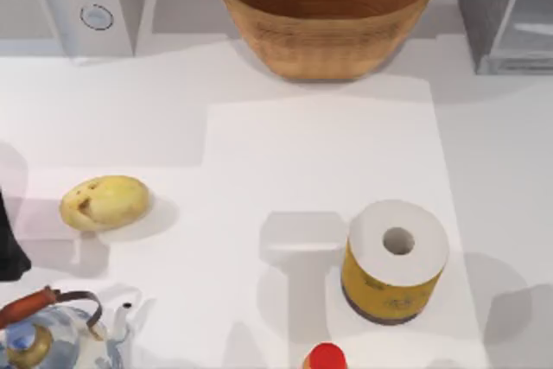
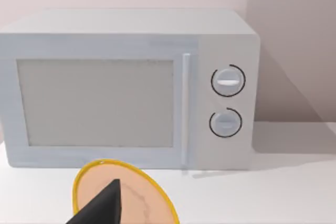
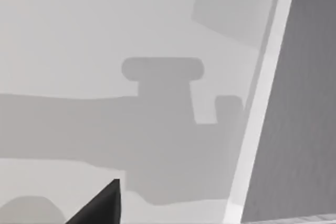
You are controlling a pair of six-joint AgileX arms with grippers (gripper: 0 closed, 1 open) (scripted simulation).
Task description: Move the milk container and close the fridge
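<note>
**Fridge at the far right corner, both arms back at the table edges**

The fridge point(image 1: 505, 6) stands at the far right corner of the table point(image 1: 320, 153), its speckled dark-grey side facing the wicker basket point(image 1: 327, 8) and a pale panel angled beside it; in the right wrist view its grey side point(image 3: 294, 108) rises along a white edge strip. Whether its door is open I cannot tell. No milk container can be made out on the table.

The basket sits at the far middle, and the white microwave point(image 1: 73, 2) with two round knobs stands at the far left. A potato point(image 1: 104, 202) lies at the left, a paper roll point(image 1: 395, 261) with a yellow wrapper stands upright right of centre, a red cap point(image 1: 326, 357) sits at the near edge, and a patterned kettle point(image 1: 47, 334) occupies the near left corner.

The left wrist view faces the microwave point(image 2: 126, 87), with a yellow-rimmed plate point(image 2: 123, 195) before it and a dark fingertip of the left gripper point(image 2: 102, 205) over it. A dark fingertip of the right gripper point(image 3: 100, 205) shows above the bare table. I cannot tell the jaw state of either gripper
</note>
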